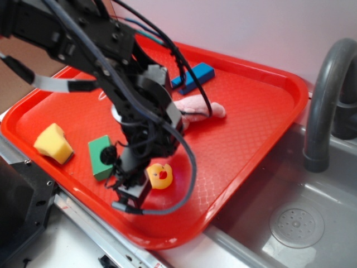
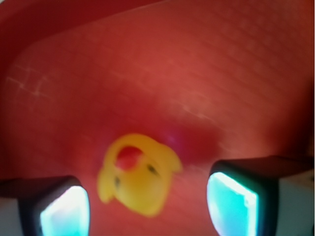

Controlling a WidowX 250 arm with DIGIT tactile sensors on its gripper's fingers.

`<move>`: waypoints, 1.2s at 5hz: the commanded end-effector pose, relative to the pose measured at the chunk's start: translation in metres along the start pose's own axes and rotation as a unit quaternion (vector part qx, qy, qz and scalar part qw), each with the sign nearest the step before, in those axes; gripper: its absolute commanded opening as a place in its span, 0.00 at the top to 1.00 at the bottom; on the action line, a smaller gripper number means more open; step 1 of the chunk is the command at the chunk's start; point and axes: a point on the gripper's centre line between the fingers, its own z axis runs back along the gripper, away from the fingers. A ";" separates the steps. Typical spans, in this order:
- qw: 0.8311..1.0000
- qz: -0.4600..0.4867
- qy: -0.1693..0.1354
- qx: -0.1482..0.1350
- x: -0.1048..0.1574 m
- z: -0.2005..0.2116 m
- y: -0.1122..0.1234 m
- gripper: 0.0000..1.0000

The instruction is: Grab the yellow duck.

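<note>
The yellow duck (image 1: 160, 176) with its red beak sits on the red tray (image 1: 245, 128) near the tray's front edge. In the wrist view the yellow duck (image 2: 138, 174) lies blurred between my two fingers, nearer the left one and touching neither. My gripper (image 2: 147, 209) is open, its pale pads (image 2: 231, 201) wide apart on either side of the duck. From outside, the gripper (image 1: 134, 192) hangs low over the tray just left of the duck, pointing down.
A green block (image 1: 100, 157) and a pale-yellow sponge wedge (image 1: 53, 143) lie left of the gripper. A blue block (image 1: 193, 77) and a pink soft toy (image 1: 198, 106) lie further back. A grey sink (image 1: 295, 223) and faucet (image 1: 326, 95) stand right of the tray.
</note>
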 end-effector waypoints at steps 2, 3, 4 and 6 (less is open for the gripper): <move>0.999 0.022 -0.032 -0.027 -0.004 0.001 -0.001 1.00; 0.999 0.041 -0.022 -0.028 -0.006 -0.001 0.000 1.00; 0.987 0.160 -0.008 -0.011 -0.022 0.025 0.013 1.00; 0.916 0.400 -0.015 -0.009 -0.076 0.099 0.033 1.00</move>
